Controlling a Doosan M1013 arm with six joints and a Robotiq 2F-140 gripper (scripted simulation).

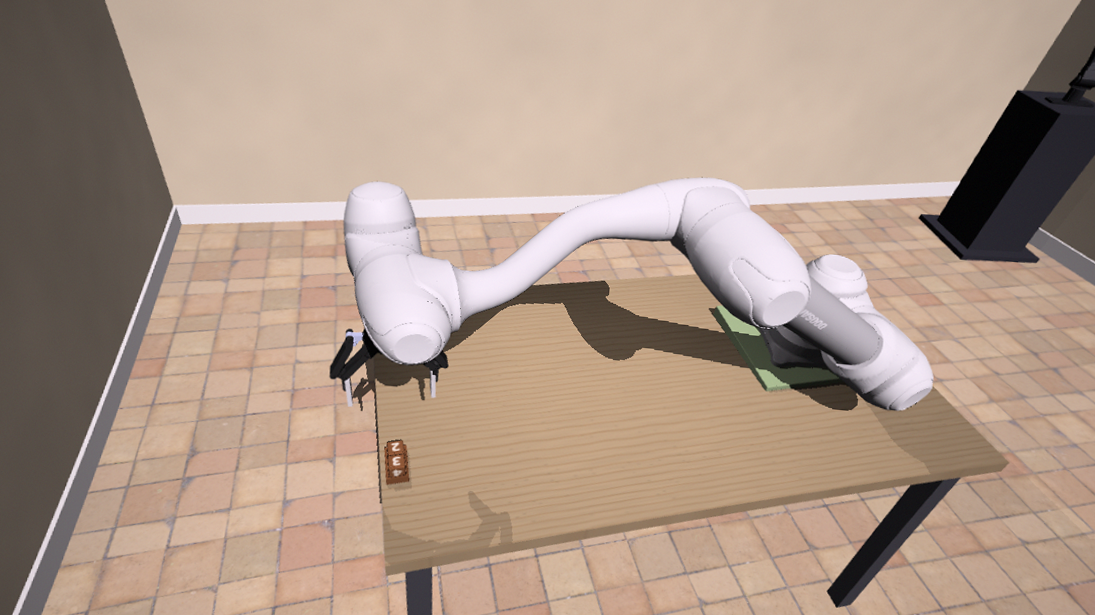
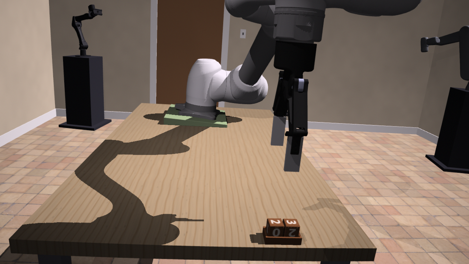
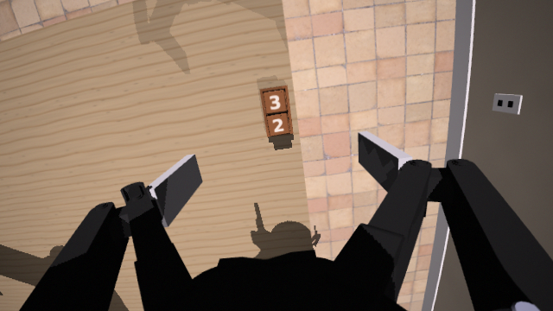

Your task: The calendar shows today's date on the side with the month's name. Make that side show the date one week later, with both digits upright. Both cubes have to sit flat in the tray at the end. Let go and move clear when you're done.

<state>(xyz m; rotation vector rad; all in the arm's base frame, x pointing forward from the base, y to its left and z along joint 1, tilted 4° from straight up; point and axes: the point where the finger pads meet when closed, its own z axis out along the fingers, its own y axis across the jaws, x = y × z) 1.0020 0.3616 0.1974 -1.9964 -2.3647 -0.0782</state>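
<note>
The brown tray stands near the table's end with both cubes side by side in it, seemingly flat. One cube has a white 2 on top and a 0 on the side facing the exterior camera. The other cube has a 3 on top; its side facing the exterior camera shows a dim 2, seemingly upside down. A 4 shows on its end in the top view. My gripper is wide open and empty, above and away from the tray. The month's name is not visible.
The wooden table ends close beside the tray, with tiled floor beyond. The arm's base stands on a green plate at the far end. Black pedestals stand off the table.
</note>
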